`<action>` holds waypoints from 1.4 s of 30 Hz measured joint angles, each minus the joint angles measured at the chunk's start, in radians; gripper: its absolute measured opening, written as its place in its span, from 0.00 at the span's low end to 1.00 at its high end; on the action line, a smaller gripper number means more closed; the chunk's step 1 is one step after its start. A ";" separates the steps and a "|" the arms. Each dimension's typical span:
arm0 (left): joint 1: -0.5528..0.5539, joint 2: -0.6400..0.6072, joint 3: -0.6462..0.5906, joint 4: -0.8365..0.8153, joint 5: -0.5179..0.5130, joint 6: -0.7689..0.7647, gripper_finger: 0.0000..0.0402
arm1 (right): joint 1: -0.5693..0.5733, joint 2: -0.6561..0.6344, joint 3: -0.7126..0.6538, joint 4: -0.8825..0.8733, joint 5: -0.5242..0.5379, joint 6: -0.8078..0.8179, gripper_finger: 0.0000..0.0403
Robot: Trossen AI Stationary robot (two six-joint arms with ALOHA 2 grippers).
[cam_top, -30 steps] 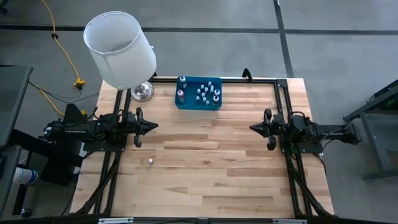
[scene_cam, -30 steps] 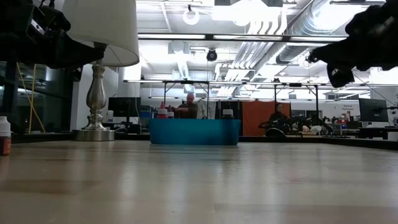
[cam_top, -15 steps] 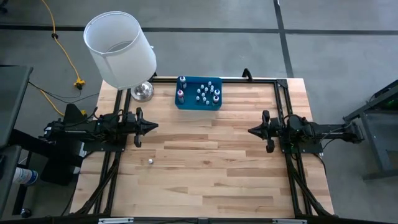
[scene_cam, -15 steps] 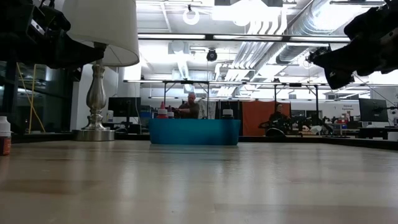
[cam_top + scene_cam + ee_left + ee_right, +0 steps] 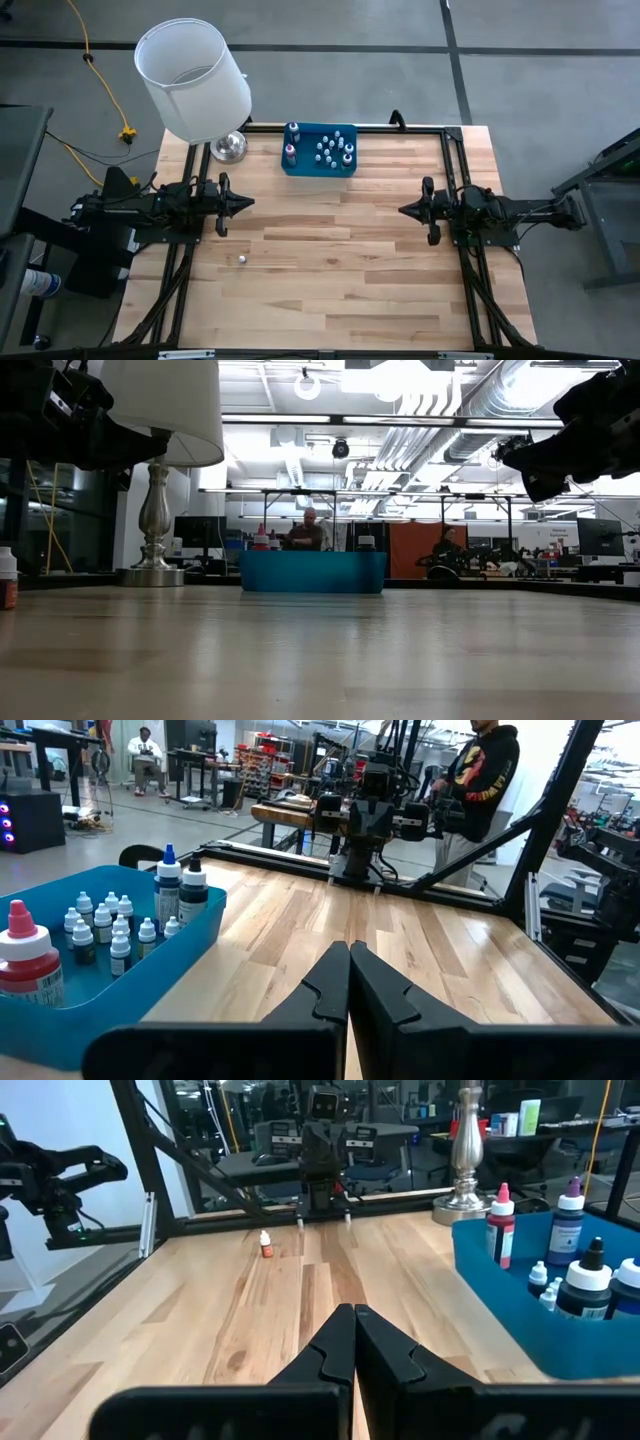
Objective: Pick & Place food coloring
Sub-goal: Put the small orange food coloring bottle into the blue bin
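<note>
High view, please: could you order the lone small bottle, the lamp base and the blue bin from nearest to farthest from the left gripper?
1. The lone bottle, on bare wood just in front of the left gripper.
2. The lamp base, at the table's back left corner.
3. The blue bin, back centre, holding the other bottles.

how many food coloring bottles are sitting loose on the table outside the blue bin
1: a small white-capped bottle stands alone on the wood near the left gripper, apart from the blue bin. Others could be hidden.
</note>
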 joint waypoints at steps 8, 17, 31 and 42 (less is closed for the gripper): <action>0.000 0.000 0.000 0.000 0.000 0.000 0.00 | 0.000 0.000 0.000 0.002 0.000 -0.001 0.00; 0.000 0.000 0.000 -0.001 0.000 0.000 0.00 | 0.000 0.000 0.000 0.003 0.000 -0.001 0.00; 0.000 0.000 0.000 -0.001 0.000 0.000 0.00 | 0.000 0.000 0.000 0.004 0.000 -0.001 0.00; 0.000 0.000 0.000 0.026 -0.002 0.000 0.00 | 0.000 0.000 0.000 0.004 0.000 -0.001 0.00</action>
